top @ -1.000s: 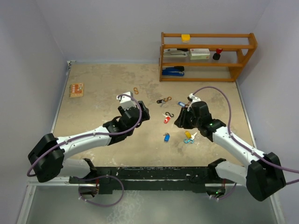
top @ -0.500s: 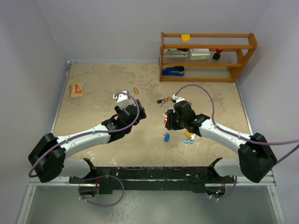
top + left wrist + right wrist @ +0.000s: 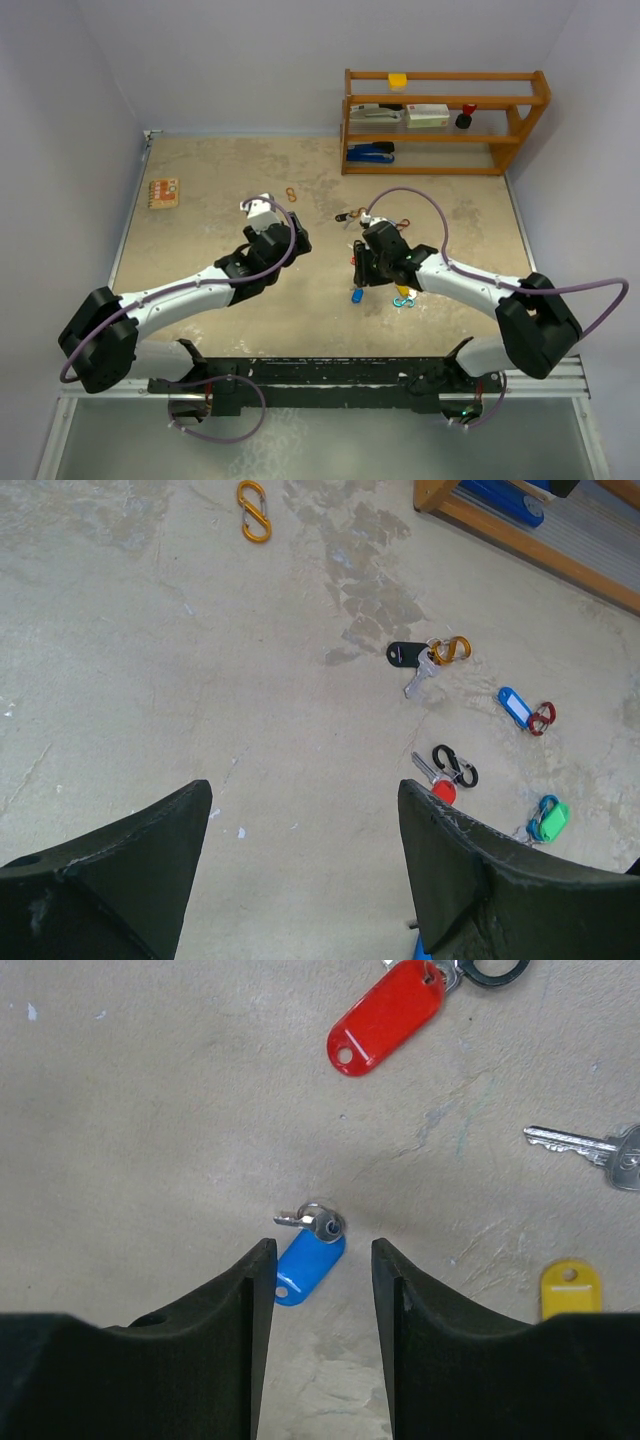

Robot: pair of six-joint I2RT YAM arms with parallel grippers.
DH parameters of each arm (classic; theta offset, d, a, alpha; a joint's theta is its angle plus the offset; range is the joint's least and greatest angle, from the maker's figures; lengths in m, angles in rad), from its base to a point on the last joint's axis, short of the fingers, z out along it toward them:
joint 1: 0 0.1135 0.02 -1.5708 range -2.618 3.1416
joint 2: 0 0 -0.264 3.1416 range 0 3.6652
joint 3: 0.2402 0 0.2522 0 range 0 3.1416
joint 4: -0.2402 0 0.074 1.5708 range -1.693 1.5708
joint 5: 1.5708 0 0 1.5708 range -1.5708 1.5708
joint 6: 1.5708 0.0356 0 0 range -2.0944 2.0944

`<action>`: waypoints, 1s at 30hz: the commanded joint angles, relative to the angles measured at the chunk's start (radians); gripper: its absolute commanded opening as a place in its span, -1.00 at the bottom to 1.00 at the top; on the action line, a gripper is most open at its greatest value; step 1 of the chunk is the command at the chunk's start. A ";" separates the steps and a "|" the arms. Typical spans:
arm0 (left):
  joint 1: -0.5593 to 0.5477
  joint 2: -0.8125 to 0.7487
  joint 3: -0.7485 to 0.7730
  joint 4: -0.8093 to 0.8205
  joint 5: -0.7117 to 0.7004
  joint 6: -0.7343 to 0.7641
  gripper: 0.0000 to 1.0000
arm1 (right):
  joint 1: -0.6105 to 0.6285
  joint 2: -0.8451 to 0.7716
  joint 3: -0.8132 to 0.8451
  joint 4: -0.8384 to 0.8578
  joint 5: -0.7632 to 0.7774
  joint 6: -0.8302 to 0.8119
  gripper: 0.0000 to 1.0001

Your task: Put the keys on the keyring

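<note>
Pickup of a first key is, we judge, the step in hand. Close to the table's (image 3: pixel 200 230) near edge, right of its middle, the blue key (image 3: pixel 303 1268) lies flat, with a small ring and metal blade at one end. Our right gripper (image 3: pixel 320 1252) hangs directly over it, jaws partly parted and grasping nothing; the blue head shows in the gap between them. Near it lie the yellow key (image 3: pixel 570 1288) and a bare silver key (image 3: pixel 585 1144), and a little farther the red key (image 3: pixel 386 1018), none of them touched. Left of the middle, our left gripper (image 3: pixel 305 810) hovers above bare table, jaws spread wide and empty. Farther on lies the black key (image 3: pixel 405 654) beside an orange clip (image 3: pixel 452 649), toward the shelf (image 3: pixel 445 120) in the far right corner. Next we would lower the right gripper straight down and close squarely on the blue head, since so thin and flat a piece may slip. Which ring is to receive the keys we cannot tell.
</note>
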 commanded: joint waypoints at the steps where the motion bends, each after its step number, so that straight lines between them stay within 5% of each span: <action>1: 0.008 -0.030 0.002 0.031 0.008 -0.008 0.45 | 0.028 -0.003 0.036 -0.030 0.021 -0.016 -0.08; 30: 0.020 -0.064 -0.023 0.037 0.028 -0.005 0.45 | 0.169 0.036 -0.021 -0.069 0.138 0.262 0.16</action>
